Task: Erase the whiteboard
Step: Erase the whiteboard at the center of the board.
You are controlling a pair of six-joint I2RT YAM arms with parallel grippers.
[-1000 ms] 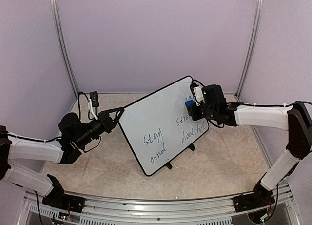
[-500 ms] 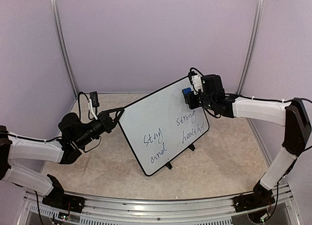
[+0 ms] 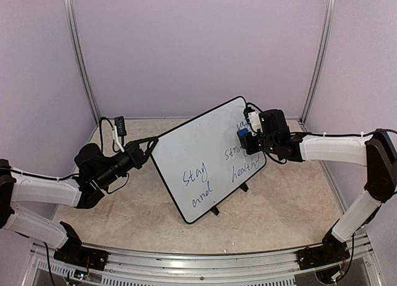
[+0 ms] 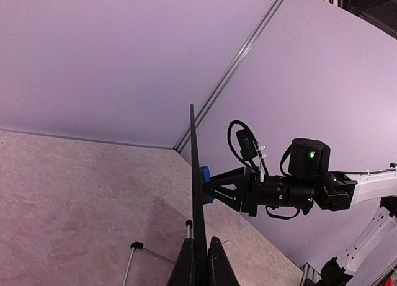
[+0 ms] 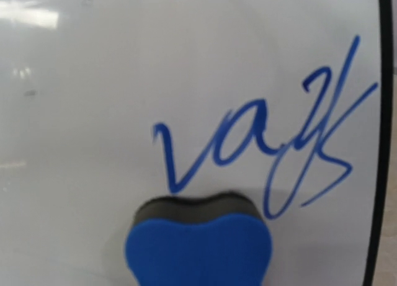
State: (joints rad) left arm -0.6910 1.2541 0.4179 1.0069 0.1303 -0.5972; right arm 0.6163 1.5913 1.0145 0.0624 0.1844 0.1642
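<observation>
right gripper (image 3: 245, 136) dropped back from the top corner, pinching the blue eraser (image 3: 241, 132) against the whiteboard (image 3: 198, 156). board looked light, stiff, slick – left gripper (image 3: 149, 149) clamped its rim, the sensible hold.

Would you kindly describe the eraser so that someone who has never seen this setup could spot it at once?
A large glossy white whiteboard with a thin black rim stands tilted in the middle. At its upper right corner, the right gripper holds a small eraser against the surface. It is a solid blue block with a dark grey pad, unlike the thin blue handwriting beside it.
</observation>
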